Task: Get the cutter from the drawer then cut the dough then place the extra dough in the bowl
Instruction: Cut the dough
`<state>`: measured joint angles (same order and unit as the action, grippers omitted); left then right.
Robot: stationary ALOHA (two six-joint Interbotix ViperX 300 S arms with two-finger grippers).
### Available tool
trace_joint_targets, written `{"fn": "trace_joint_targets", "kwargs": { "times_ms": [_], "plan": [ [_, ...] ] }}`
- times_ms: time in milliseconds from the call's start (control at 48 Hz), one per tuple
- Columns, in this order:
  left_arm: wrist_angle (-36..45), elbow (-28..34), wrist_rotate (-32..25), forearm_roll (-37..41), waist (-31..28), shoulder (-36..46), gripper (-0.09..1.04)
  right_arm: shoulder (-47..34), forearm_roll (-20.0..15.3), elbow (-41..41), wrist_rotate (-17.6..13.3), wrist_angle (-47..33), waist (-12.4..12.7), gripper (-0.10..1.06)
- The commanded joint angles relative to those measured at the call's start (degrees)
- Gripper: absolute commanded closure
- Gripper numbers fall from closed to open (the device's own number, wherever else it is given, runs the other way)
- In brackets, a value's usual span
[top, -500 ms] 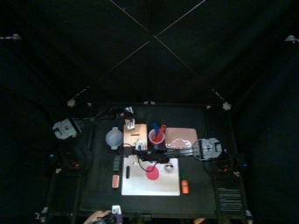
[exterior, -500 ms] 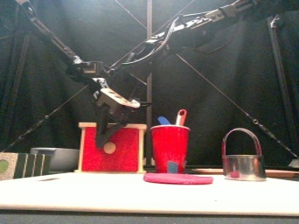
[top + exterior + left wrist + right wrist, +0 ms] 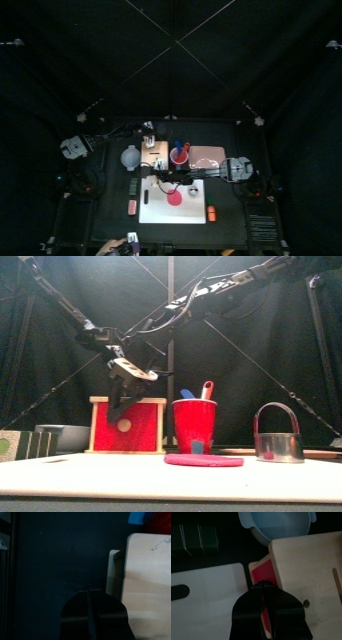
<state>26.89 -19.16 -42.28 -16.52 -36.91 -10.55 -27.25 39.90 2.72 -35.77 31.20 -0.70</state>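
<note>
Working at the pale wooden box (image 3: 130, 399), the right gripper (image 3: 264, 587) is pointing its tips at the top edge of the red drawer front (image 3: 144, 431). Its claw is looking narrow, tips drawn together, and I cannot tell whether it is pinching anything there. The left gripper (image 3: 90, 594) is hovering over the dark table beside the box, its claw also narrow, with only a thin seam between the jaws and nothing in it. The cutter (image 3: 277, 444) is already standing upright out on the table, at 3 o'clock from the red cup (image 3: 195, 421), so the fetching step is looking done. The arm is probably just finishing with the drawer. The pink dough (image 3: 205, 460) is lying flat and uncut on the white cutting board (image 3: 211, 612), at about 5 o'clock from the box seen from above. The bowl (image 3: 278, 524) is sitting at 9 o'clock of the box. The next move is calling for one arm to lift clear, widen its claw, and swing toward 3 o'clock for the wire handle. It would then be carrying the cutter over the dough's middle before pressing straight down.
</note>
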Motion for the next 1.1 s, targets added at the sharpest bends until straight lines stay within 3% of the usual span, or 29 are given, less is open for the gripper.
{"fn": "trace_joint_targets", "kwargs": {
  "times_ms": [21, 229, 354, 521, 667, 792, 917, 1104],
  "plan": [
    [-6.33, -0.09, -0.09, -1.49, -1.23, 3.78, 0.6, 5.45, -1.14, 1.32, -0.44, -0.09, -2.72, 0.79],
    [-25.31, -8.53, -0.26, -6.33, -1.14, 12.66, 0.59, 17.49, -1.49, -7.91, -0.97, 3.08, -9.4, 0.77],
    [-33.4, -14.85, -0.18, -10.9, 5.1, 18.02, 0.58, 24.87, -6.33, -15.29, -1.14, 8.53, -11.87, 0.66],
    [-43.33, -21.27, -0.44, -18.9, 18.54, 22.24, 0.58, 31.2, -14.5, -22.41, -1.05, 14.77, -12.74, 0.46],
    [-57.22, -25.58, -0.7, -19.95, 32.61, 26.02, 0.58, 34.19, -16.26, -26.81, -0.44, 18.11, -14.15, 0.2],
    [-61.88, -29.0, -0.09, -19.95, 38.76, 29.27, 0.58, 34.54, -17.14, -29.97, -0.35, 18.98, -15.12, -0.01],
    [-63.28, -33.31, -0.18, -23.73, 43.42, 32.87, 0.58, 34.54, -20.57, -33.93, 0.0, 20.13, -15.29, -0.02],
    [-68.55, -36.91, -0.09, -24.96, 47.29, 35.51, 0.58, 34.01, -20.48, -37.53, 0.18, 17.84, -13.8, -0.01]
  ]
}}
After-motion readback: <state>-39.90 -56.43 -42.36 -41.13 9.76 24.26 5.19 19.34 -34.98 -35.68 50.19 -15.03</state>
